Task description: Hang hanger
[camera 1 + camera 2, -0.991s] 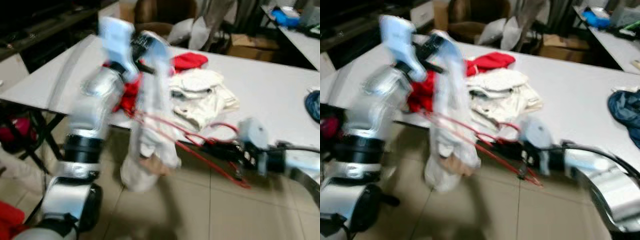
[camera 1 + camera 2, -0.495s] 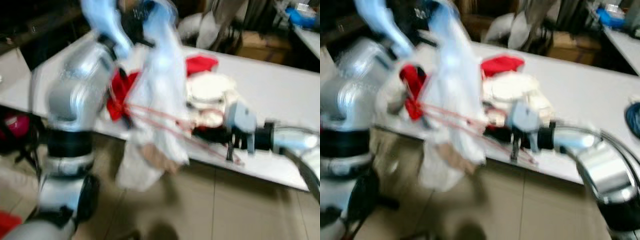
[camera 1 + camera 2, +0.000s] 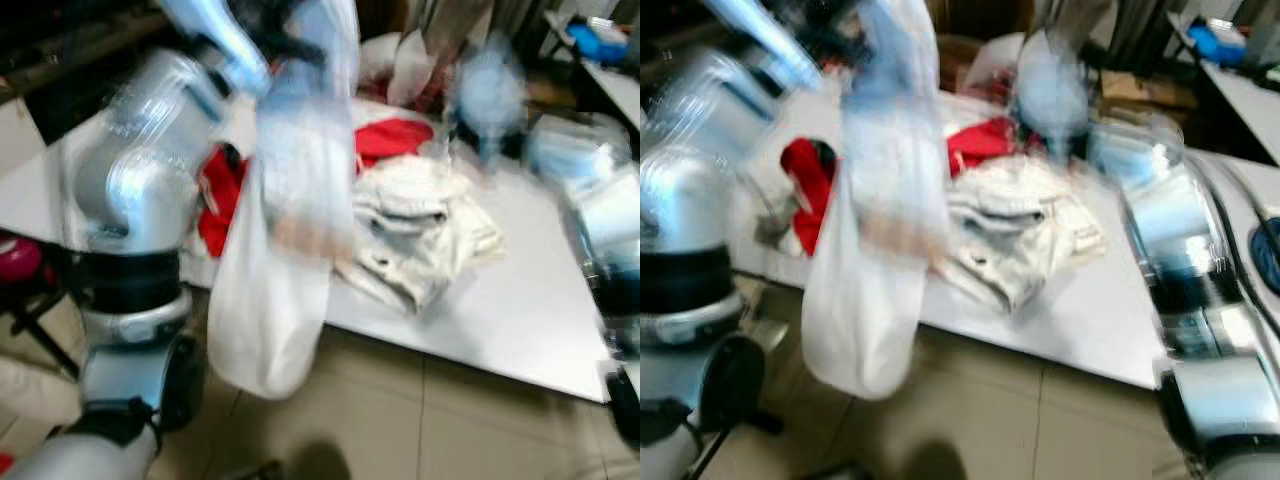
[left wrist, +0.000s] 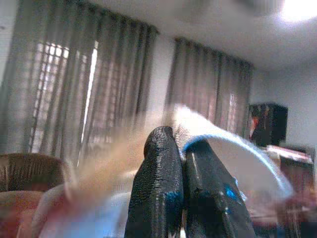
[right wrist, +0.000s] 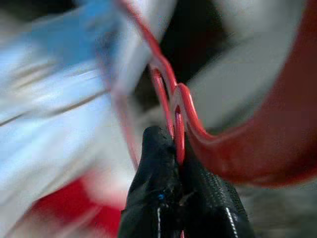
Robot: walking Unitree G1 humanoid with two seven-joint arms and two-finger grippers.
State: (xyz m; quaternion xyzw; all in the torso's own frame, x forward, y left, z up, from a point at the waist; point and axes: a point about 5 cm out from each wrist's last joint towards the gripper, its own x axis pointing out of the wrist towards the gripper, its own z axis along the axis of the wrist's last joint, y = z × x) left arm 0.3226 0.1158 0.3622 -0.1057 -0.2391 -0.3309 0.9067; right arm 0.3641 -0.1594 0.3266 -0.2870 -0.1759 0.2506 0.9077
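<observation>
The left gripper [image 4: 179,148] is clamped on a white garment [image 3: 285,240] hanging at ten o'clock; the right gripper [image 5: 174,144] pinches the red hanger [image 5: 198,134]. The carrying step seems underway, and next comes finding a rail

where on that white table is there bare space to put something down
Bare tabletop lies right of the cream clothes pile, toward the near edge. The left side is crowded: red garment, hanging white garment held by the left pincer.
</observation>
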